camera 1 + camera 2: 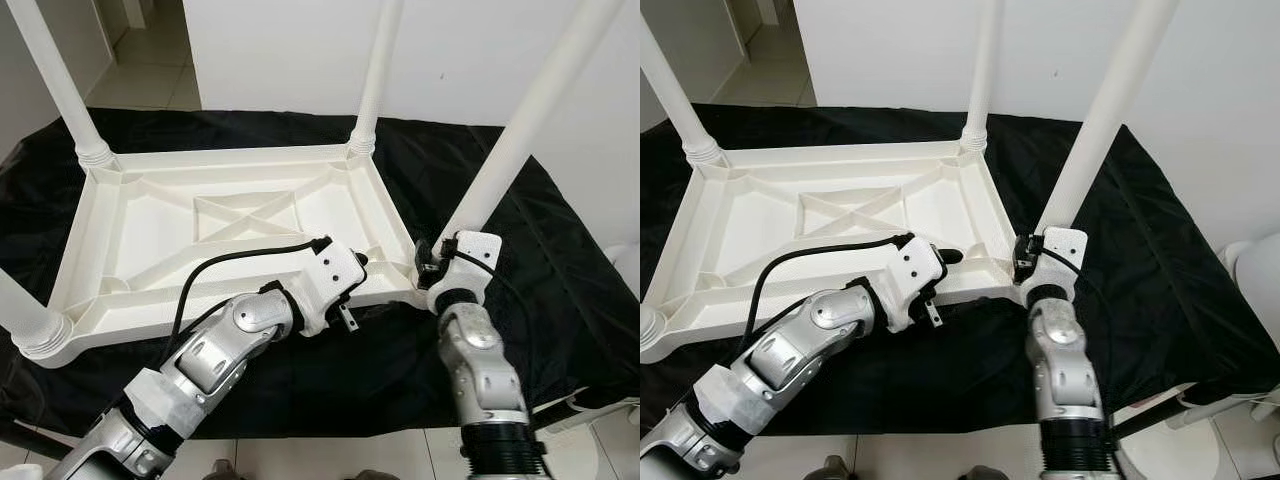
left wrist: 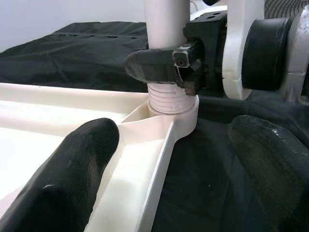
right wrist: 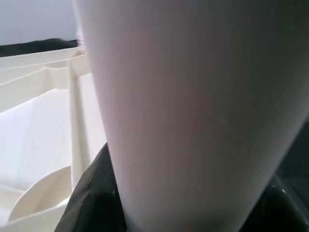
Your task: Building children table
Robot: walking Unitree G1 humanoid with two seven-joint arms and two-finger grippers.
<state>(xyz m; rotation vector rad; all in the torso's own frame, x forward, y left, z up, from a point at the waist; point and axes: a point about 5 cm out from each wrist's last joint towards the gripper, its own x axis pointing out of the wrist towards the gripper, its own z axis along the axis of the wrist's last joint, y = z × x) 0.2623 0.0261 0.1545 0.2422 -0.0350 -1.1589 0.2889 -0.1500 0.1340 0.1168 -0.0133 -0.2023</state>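
Tabletop (image 1: pixel 150 240), white moulded plastic, one: it is being kept upside down on a black cloth (image 1: pixel 540 230) spread over the worktop, ribbed underside showing. Legs, white plastic tubes, four counted, one at each corner socket: far left (image 1: pixel 55 75), far right (image 1: pixel 375 75), near left (image 1: pixel 25 315) and near right (image 1: pixel 510 150).

The near right leg is being gripped just above its threaded collar (image 2: pixel 171 99) by the right gripper (image 1: pixel 432 262), fingers closed on the tube. The left gripper (image 2: pixel 169 169) is being held at the near rim of the tabletop, just beside that corner, fingers spread apart and closed on nothing (one finger (image 2: pixel 72 164) over the inner tray, the other outside the rim).

Handling, as judged: the parts are being taken for light, stiff and smooth, so a slipping hold is likely on the tube. The leg is best being held low, near the collar, where turning is transmitted squarely; the tabletop is best being steadied by its rim or ribs.
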